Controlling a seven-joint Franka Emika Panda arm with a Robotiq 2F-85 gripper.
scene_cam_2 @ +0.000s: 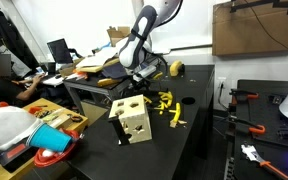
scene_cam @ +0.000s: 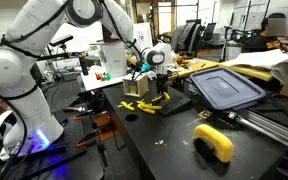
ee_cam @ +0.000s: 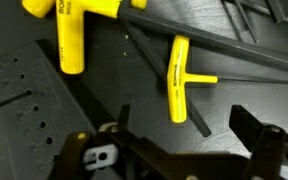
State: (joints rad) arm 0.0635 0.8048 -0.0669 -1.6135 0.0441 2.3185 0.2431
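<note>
In the wrist view, right beside the left finger, a dark perforated stand sits on the black table (ee_cam: 104,85). Ahead of the left finger and further out, a thick yellow handle (ee_cam: 69,40) (black lettering runs along it) lies tilted. The gripper (ee_cam: 191,130) has its fingers spread wide, with nothing between them. Just ahead of the gap lies the yellow T-handle key (ee_cam: 179,75), flat on the table with a thin dark shaft slanting beside it. It lies close to the fingers, and neither one touches it. Beyond the right finger, dark rods (ee_cam: 249,25) cross the far corner.

In an exterior view the fingers point down over a heap of yellow tools (scene_cam: 144,105), and a blue lid (scene_cam: 224,88) lies well apart from them, off to the right. In an exterior view a wooden block (scene_cam_2: 134,122) with round holes stands near the heap, on the near side of the fingers.
</note>
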